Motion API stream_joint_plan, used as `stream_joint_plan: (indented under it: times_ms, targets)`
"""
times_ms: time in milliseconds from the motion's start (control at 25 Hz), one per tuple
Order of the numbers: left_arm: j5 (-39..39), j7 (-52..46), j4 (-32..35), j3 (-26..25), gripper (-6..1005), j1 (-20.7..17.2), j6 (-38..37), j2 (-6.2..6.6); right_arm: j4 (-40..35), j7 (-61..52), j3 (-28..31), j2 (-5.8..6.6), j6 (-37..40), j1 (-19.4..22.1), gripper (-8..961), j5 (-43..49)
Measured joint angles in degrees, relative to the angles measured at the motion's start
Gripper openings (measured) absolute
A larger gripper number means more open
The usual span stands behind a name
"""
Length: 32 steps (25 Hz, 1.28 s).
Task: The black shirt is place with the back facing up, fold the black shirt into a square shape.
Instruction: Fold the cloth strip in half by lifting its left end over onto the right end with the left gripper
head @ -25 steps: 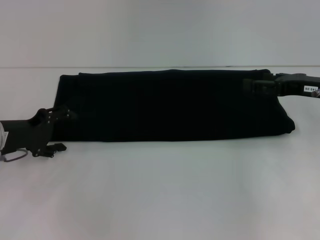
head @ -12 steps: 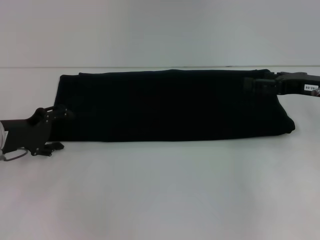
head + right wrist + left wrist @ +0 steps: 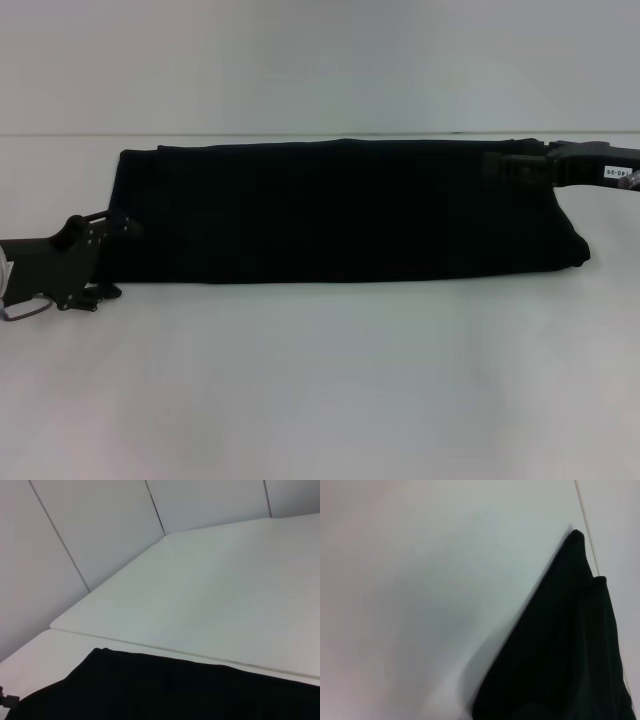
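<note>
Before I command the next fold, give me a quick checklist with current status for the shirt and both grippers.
1. Black shirt folded into one long flat band on the table: ok.
2. Square shape reached: not ok, it is far wider than deep.
3. Left gripper at the shirt's left end: ok.
4. Right gripper at the far right corner: ok.
5. Either gripper actually holding cloth: left no, it is open; right cannot tell.
6. Print hidden from view: ok.
</note>
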<state>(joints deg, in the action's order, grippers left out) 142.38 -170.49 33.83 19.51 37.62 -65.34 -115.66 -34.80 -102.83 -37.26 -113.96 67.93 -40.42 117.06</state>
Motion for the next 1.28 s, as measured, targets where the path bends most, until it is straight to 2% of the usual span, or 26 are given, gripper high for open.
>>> stream_joint_plan:
  times_ms: [920,1280]
  targets:
    - [-0.45,2.03,-0.87,0.00,857,1.26,4.37,0.19,0.00,0.00,0.17,-0.03,0.00,-0.01,899,0.01]
    - [-0.45,3.94,-0.21,-0.31,850,1.10,2.71,0.53,-0.03,-0.13,0.18,-0.03,0.00,0.20,899,0.01]
